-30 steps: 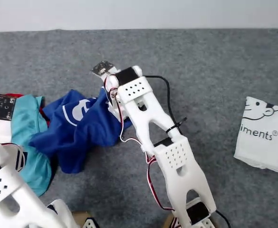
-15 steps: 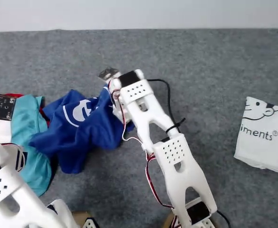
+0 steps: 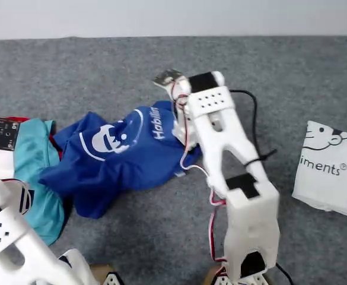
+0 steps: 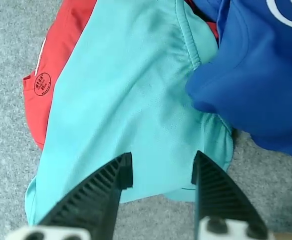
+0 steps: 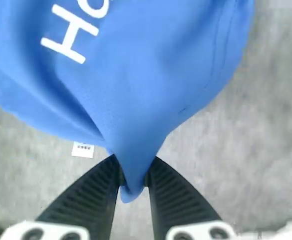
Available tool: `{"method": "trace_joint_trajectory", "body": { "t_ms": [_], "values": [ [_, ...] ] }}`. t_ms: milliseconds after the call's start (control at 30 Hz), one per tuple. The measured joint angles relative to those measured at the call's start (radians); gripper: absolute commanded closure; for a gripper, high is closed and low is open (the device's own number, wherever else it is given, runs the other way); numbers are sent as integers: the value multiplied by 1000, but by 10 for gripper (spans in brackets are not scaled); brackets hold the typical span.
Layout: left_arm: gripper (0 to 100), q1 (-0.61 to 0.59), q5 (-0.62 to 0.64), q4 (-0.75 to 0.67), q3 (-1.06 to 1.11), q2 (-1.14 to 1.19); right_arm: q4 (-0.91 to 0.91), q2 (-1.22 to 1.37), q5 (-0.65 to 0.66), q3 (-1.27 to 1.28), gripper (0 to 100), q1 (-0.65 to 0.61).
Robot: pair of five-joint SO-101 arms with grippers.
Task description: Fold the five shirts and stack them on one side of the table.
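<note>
Blue shirt (image 3: pixel 123 154): lying left of centre in the high view, hauled toward the right of the frame over the last second and now spread wider, white print uncovered. Still bunched at its lower left and overlapping the teal shirt (image 3: pixel 37 154) near the left edge. Pinched at its right-hand hem by the right gripper (image 5: pixel 132 172), jaws almost closed on a fold of blue cloth. Carried from just left of centre to about mid-frame in that second.

At the left edge, left gripper (image 4: pixel 160 165) hanging with jaws well apart, holding nothing, above the teal shirt, with the red shirt (image 4: pixel 61 50) showing from under it. At the right edge, a white plastic bag resting on the grey table (image 3: pixel 72 71).

Judged from this: separating step under way. Blue shirt mostly drawn off the pile but not yet flat, so no folding started. No finished shirt in view, with at least three still to do.
</note>
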Motion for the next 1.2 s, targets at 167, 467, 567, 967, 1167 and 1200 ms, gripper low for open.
{"method": "trace_joint_trajectory", "body": {
  "t_ms": [167, 467, 567, 967, 1167, 1200],
  "values": [
    [806, 0, 0, 0, 0, 0, 0, -132, 43, 180, 988, 48],
    [806, 0, 0, 0, 0, 0, 0, -61, 44, 242, 707, 89],
    [806, 0, 0, 0, 0, 0, 0, -64, -18, 216, 706, 94],
    [806, 0, 0, 0, 0, 0, 0, -201, -38, 377, 742, 95],
    [806, 0, 0, 0, 0, 0, -60, -34, -38, 377, 922, 95],
    [806, 0, 0, 0, 0, 0, -77, 6, -38, 367, 934, 94]
  ]
}}
